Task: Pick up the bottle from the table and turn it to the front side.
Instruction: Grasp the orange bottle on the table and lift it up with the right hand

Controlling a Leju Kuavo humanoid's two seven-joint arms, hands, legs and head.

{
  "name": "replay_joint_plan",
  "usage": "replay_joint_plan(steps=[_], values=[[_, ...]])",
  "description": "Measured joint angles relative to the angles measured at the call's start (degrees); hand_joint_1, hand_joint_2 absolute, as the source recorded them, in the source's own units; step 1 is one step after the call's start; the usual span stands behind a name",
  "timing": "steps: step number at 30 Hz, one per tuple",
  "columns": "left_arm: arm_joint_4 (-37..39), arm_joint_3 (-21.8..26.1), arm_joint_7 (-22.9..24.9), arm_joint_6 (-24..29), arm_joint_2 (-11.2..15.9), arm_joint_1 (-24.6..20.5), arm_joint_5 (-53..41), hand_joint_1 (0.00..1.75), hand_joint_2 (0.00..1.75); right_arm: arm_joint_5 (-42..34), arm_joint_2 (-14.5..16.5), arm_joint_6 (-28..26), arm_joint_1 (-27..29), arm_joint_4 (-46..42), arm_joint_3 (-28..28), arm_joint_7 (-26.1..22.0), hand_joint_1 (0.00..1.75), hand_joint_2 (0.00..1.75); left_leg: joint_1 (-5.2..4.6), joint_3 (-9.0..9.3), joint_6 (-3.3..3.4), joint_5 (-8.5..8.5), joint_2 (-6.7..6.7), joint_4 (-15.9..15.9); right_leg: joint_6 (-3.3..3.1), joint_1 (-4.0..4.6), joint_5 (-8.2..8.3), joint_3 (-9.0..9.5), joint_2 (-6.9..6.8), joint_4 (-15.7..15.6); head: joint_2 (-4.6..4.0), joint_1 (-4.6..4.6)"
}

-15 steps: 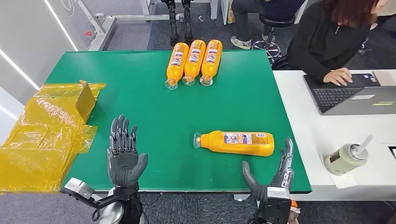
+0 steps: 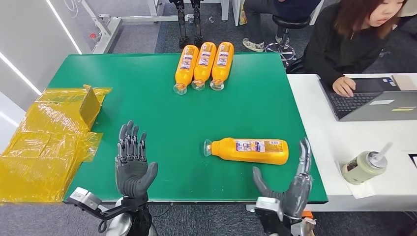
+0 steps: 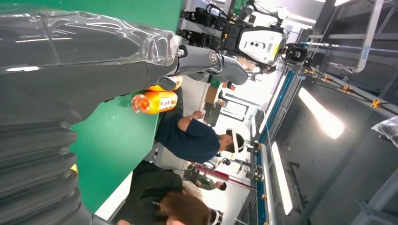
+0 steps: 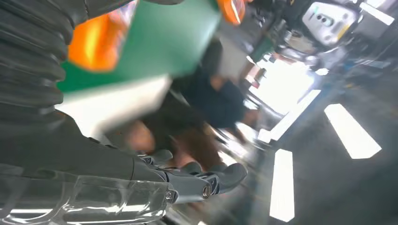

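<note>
Bottle (image 2: 248,150) lies flat just beyond open right hand (image 2: 290,184).

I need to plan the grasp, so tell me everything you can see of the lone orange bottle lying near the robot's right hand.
The lone orange bottle lies on its side on the green table, long axis across the robot's view, neck and clear cap end pointing toward the robot's left, base toward its right. It looks like plastic filled with orange liquid. A white, blue and red label faces up. Nothing touches it but the table; the right hand hangs open just off its base end, apart from it.
</note>
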Motion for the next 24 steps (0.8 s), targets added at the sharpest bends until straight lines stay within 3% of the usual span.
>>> replay_joint_plan(steps=[3, 5, 9, 12, 16, 24], values=[[0.0, -0.3, 0.0, -1.3, -0.1, 0.0, -0.8, 0.00, 1.75, 19.7, 0.9, -0.5, -1.8, -1.8, -4.6, 0.8, 0.00, 1.75, 0.00, 0.00, 0.00, 0.00, 0.00, 0.0, 0.00, 0.00, 0.01, 0.01, 0.00, 0.0, 0.00, 0.00], [0.0, -0.3, 0.0, -1.8, -0.1, -0.1, -0.9, 0.00, 1.75, 28.4, 1.3, -0.6, -3.7, -2.5, -7.9, 2.2, 0.00, 1.75, 0.00, 0.01, 0.01, 0.01, 0.00, 0.0, -0.01, 0.00, 0.02, 0.02, 0.00, 0.0, 0.00, 0.00], [0.1, -0.3, 0.0, -2.0, -0.2, -0.2, -0.8, 0.00, 1.75, 34.3, -0.1, -0.6, -8.1, -1.5, -10.9, 9.3, 0.00, 1.75, -0.01, 0.01, 0.03, 0.02, 0.03, 0.0, 0.00, -0.01, 0.06, 0.05, 0.01, 0.0, 0.00, 0.01], [0.3, -0.3, 0.0, -1.7, -0.3, -0.4, -0.5, 0.00, 1.75, 32.7, -3.3, -0.6, -12.7, 3.1, -10.1, 13.6, 0.00, 1.75, -0.01, 0.02, 0.03, 0.03, 0.09, 0.0, 0.03, -0.01, 0.10, 0.07, 0.04, 0.0, 0.00, 0.01], [0.3, -0.3, 0.0, -1.8, -0.3, -0.4, -0.7, 0.00, 1.75, 23.9, -8.3, 1.7, -19.1, 12.6, -5.5, 15.1, 0.00, 1.75, -0.02, 0.01, 0.09, 0.07, 0.03, 0.1, 0.06, -0.01, 0.12, 0.09, -0.01, 0.0, 0.00, 0.01], [0.2, -0.2, 0.0, -1.9, 0.3, 0.4, -1.1, 0.00, 1.75, 7.9, -14.6, 25.1, -27.8, 25.6, 6.2, 15.7, 0.00, 1.75, 0.00, -0.01, 0.08, 0.09, -0.06, 0.0, 0.05, 0.00, 0.11, 0.07, -0.09, 0.0, 0.00, 0.00]])
